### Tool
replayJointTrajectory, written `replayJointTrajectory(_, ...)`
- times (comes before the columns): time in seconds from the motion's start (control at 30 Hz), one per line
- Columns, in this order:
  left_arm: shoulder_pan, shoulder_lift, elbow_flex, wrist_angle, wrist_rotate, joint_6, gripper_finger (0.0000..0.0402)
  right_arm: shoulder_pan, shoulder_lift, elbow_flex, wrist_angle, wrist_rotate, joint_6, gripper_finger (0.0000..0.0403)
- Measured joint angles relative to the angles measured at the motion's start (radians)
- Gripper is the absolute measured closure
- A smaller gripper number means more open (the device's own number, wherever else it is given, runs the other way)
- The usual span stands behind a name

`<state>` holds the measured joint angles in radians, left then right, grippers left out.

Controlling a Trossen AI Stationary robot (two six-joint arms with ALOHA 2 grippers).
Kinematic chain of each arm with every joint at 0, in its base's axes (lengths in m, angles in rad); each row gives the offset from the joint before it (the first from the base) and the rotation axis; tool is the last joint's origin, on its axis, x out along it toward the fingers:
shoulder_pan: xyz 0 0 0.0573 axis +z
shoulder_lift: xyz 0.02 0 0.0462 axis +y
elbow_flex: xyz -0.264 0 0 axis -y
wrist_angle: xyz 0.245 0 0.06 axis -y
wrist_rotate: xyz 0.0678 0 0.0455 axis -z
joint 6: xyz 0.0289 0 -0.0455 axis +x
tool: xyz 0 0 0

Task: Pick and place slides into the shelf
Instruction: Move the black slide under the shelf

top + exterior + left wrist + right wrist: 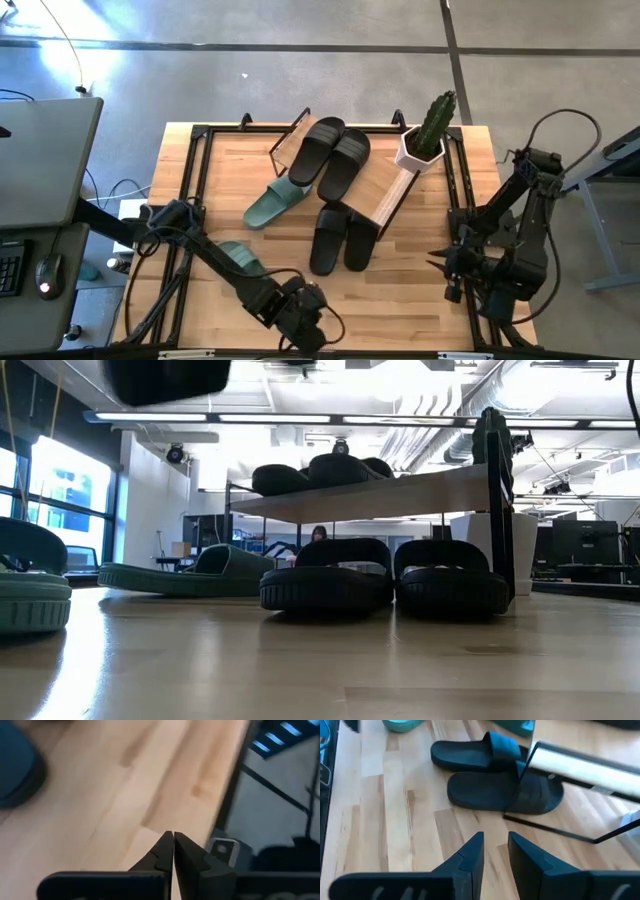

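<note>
Slides lay in several spots: one matte black pair (335, 152) sat on top of the small shelf with the light wooden plank (385, 185), and another black pair (340, 238) sat on the table under its near edge. One sage-green slide (272, 203) lay beside the shelf, and the other green one (240, 258) lay near the left arm. The left gripper (310, 312) hung at the near table edge, pinched tight on nothing. The right gripper (438, 264) waited at the right edge, fingers apart and empty.
</note>
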<state>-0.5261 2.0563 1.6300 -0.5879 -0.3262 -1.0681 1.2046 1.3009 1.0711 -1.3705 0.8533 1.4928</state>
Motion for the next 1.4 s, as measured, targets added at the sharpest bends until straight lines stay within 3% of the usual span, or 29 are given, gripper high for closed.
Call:
replayJointTrajectory(0.27, 0.05, 0.007, -0.056, -0.045, -0.071, -0.064, 0.0399, 0.0, 0.007, -0.055, 0.075, -0.033, -0.001, 0.0324)
replayJointTrajectory(0.67, 0.12, 0.007, -0.167, -0.066, 0.062, -0.017, 0.04, 0.0, 0.007, -0.061, 0.066, -0.034, 0.021, 0.0324)
replayJointTrajectory(1.07, 0.165, 0.007, -0.265, 0.046, 0.009, -0.054, 0.0401, -0.057, 0.007, -0.061, 0.051, -0.049, -0.035, 0.0324)
replayJointTrajectory(1.4, 0.262, 0.007, -0.271, 0.048, 0.001, 0.053, 0.0401, -0.073, 0.007, -0.061, 0.042, -0.062, -0.037, 0.0324)
